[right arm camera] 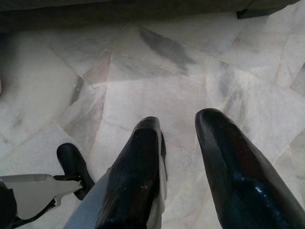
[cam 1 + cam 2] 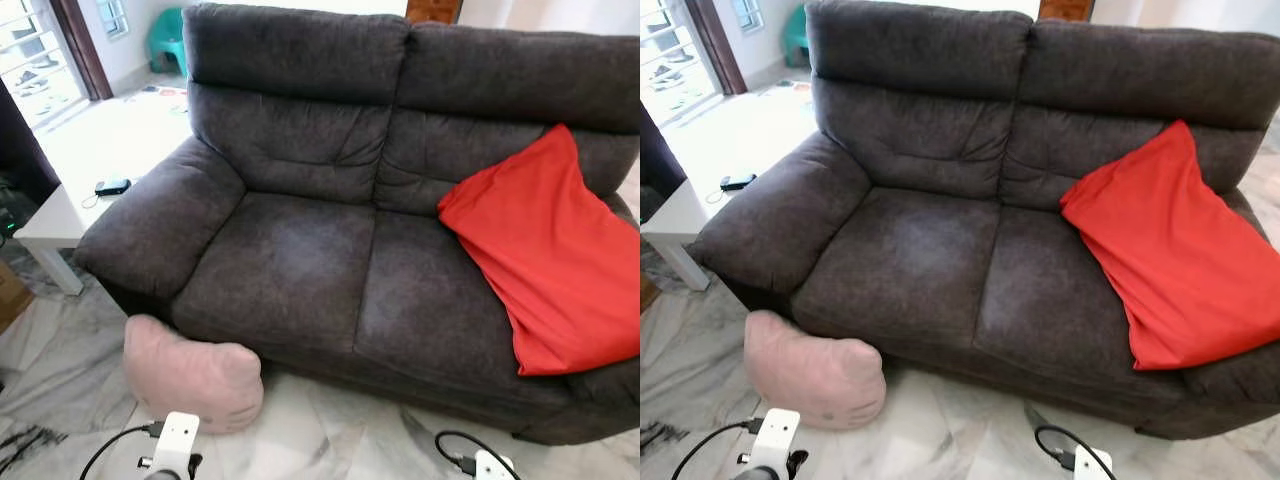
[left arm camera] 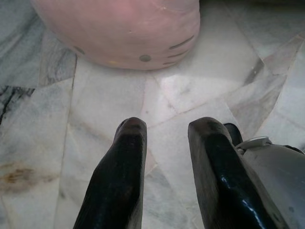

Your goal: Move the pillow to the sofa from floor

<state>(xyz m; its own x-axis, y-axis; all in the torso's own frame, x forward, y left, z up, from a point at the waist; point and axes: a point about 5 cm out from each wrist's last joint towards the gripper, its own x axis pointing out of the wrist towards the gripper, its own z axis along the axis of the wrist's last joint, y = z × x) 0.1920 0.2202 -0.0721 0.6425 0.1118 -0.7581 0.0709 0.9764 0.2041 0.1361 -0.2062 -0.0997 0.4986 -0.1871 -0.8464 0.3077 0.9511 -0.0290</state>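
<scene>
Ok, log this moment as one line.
pink pillow on floor against sofa front | left gripper open, short of pillow | right gripper open, over floor

The red cushion (image 2: 545,255) runs off the picture's right edge, and the small dark object (image 2: 112,186) on the worktop (image 2: 60,215) is too small to identify.

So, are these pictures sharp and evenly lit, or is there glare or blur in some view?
Left eye view: sharp; daylight washes out the white side table, and the dark grey fabric sofa stays evenly lit. Left wrist view: soft pink pillow evenly exposed, the left gripper reasonably sharp. Right wrist view: the right gripper reasonably sharp, pale marble floor clear.
</scene>
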